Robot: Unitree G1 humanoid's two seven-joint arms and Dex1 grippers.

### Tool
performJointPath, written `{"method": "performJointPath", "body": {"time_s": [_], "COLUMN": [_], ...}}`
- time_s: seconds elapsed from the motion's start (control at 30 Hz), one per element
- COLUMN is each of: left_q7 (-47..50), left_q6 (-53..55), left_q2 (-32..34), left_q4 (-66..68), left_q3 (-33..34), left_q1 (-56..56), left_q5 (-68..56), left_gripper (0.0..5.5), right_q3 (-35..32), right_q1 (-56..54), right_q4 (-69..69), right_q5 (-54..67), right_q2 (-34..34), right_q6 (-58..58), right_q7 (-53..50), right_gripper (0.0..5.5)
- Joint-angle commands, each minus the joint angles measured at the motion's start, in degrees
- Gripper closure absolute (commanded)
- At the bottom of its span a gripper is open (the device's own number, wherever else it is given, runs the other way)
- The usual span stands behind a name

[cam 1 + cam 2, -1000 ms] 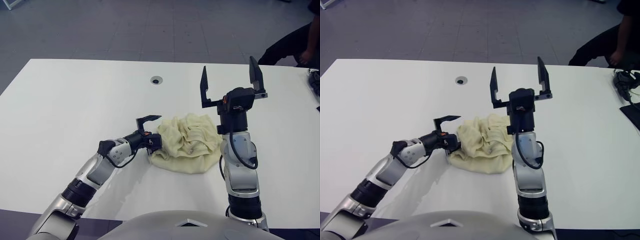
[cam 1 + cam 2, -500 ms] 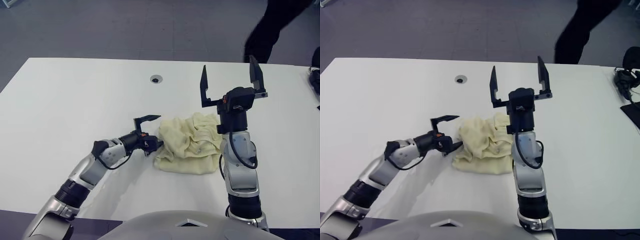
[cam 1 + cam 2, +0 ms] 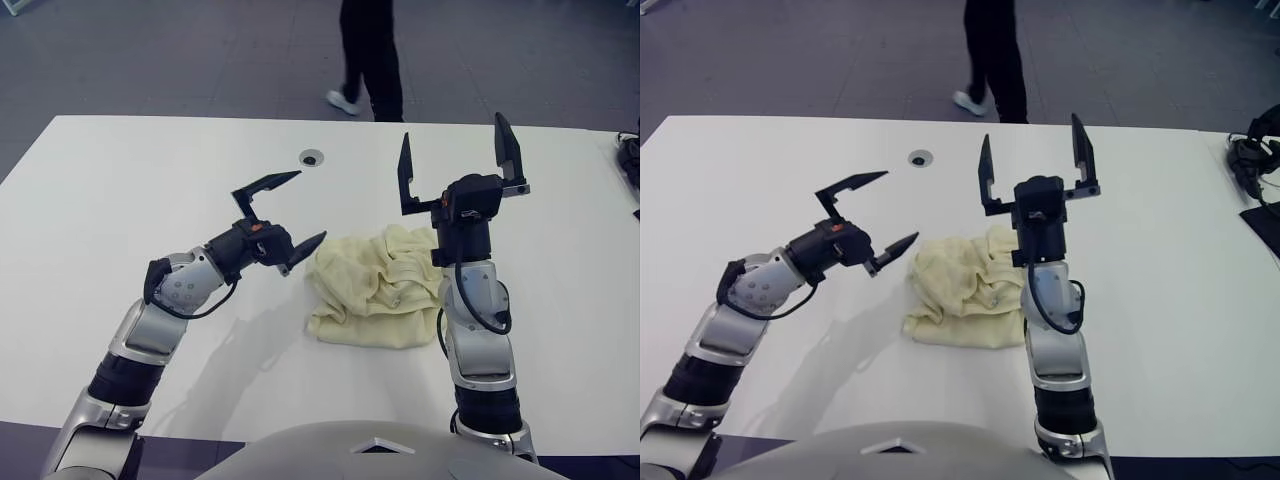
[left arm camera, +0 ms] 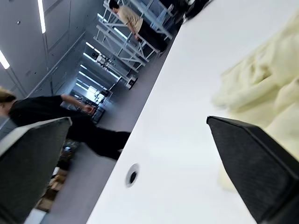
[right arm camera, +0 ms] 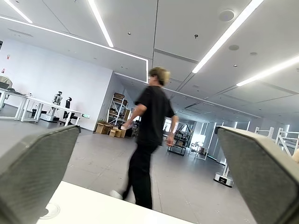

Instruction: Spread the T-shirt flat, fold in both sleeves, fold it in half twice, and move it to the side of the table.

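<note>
While the T-shirt (image 3: 375, 285) lies crumpled on the table (image 3: 150, 170), step 1 looks undone | left gripper (image 3: 311, 205) spread wide, cloth edge just past its lower fingertip, probably lining up a grab | right gripper (image 3: 452, 130) spread too, pointing up, heap down by its forearm, seemingly keeping clear.

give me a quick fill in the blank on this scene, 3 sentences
1. The left gripper and right gripper are both ____.
2. The T-shirt lies ____, not flat, on the table.
3. The right gripper points straight ____, away from the table.
Missing words: open; crumpled; up.
</note>
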Motion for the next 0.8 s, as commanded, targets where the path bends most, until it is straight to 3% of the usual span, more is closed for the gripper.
{"method": "performJointPath", "body": {"time_s": [0.03,0.3,0.53,0.8], "left_q7": [-5.97,-10.19,-4.58,-1.57], "left_q6": [0.36,0.60,-1.41,-3.94], "left_q2": [1.38,1.59,-3.33,-4.23], "left_q4": [-3.98,-4.42,1.30,6.10], "left_q3": [-5.82,-11.97,-16.08,-16.88], "left_q1": [4.88,7.71,5.22,3.42], "left_q5": [-0.96,3.65,16.05,21.35], "left_gripper": [0.10,0.10,0.10,0.10], "right_q3": [-0.21,-0.69,-0.98,-0.76], "right_q1": [-1.26,-1.68,-1.63,-0.71], "right_q4": [0.72,0.62,0.03,-1.74], "right_q5": [0.34,1.12,1.92,1.81], "right_q2": [-0.03,0.07,0.12,0.25], "right_q6": [-0.28,0.55,0.84,1.09], "right_q7": [0.01,0.19,0.46,0.62], "right_gripper": [0.14,0.14,0.14,0.14]}}
